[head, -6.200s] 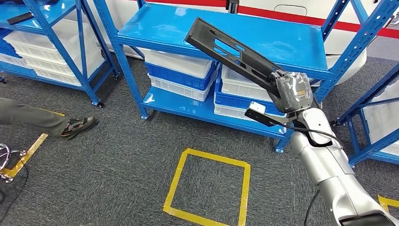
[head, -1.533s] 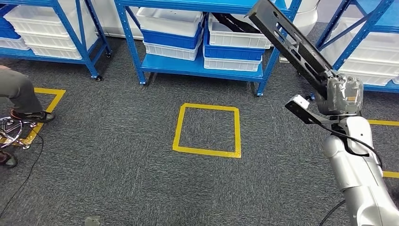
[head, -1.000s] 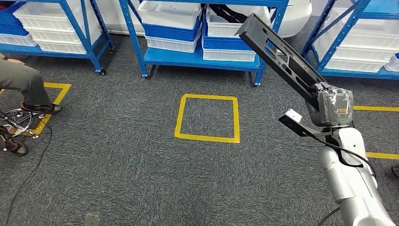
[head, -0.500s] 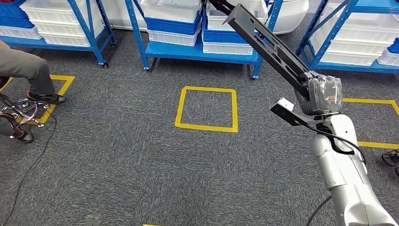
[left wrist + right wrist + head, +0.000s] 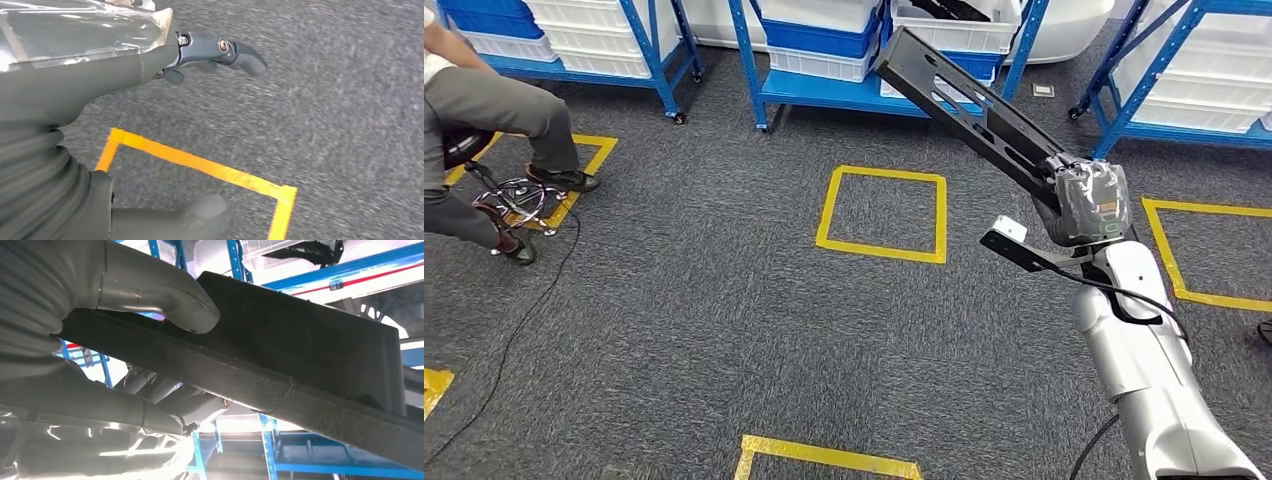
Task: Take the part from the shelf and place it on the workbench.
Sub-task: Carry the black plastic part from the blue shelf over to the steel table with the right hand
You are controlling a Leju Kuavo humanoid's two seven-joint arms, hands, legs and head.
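Observation:
The part (image 5: 964, 105) is a long, flat black bar with slots. My right hand (image 5: 1089, 200), wrapped in clear plastic, grips it at one end, and it slants up and away over the grey carpet towards the blue shelves. In the right wrist view the part (image 5: 300, 355) runs across the picture with the thumb (image 5: 165, 290) pressed on its upper face and the fingers below it. My left hand (image 5: 100, 75) hangs over the carpet, its fingers (image 5: 220, 47) and thumb (image 5: 200, 215) apart with nothing between them.
Blue shelves (image 5: 754, 70) with white and blue bins stand at the back. Yellow tape squares (image 5: 886, 213) mark the carpet ahead, right and below. A person (image 5: 494, 110) sits on a wheeled stool at the left, with a cable (image 5: 514, 340) trailing across the floor.
The whole view has shifted: the shelves have slid towards the top edge and the seated person has come further in at the left. The part stays in my right hand.

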